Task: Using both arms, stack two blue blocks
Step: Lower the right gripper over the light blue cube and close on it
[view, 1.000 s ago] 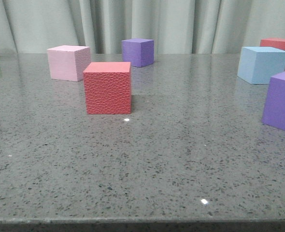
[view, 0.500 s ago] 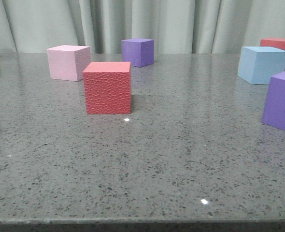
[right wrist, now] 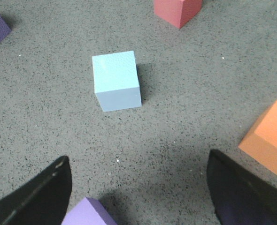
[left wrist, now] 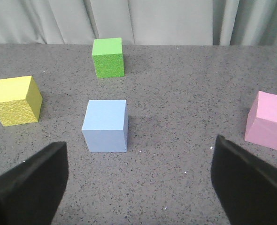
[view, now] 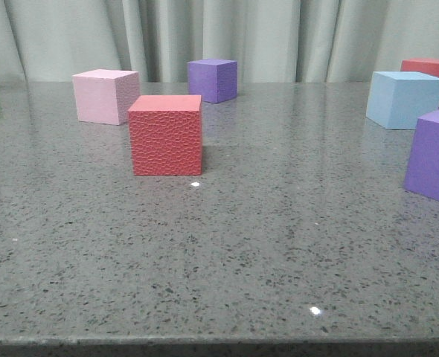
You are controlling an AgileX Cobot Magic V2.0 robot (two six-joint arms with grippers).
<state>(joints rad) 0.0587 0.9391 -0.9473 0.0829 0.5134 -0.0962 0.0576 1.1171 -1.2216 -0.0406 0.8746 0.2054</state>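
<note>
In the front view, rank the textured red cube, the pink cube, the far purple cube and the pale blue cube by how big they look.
1. Textured red cube, largest.
2. Pale blue cube and pink cube: too alike to rank.
3. Far purple cube, smallest.
This is apparent size only; the red cube sits nearest the camera and the purple one farthest back.

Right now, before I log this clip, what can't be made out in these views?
- Front view: the medium blue block and both arms lie outside the frame; only the pale blue block shows there.
- Left wrist view: the left end effector has its fingers cut by the lower edge.
- Right wrist view: the right end effector likewise; the orange cube is cropped.
</note>
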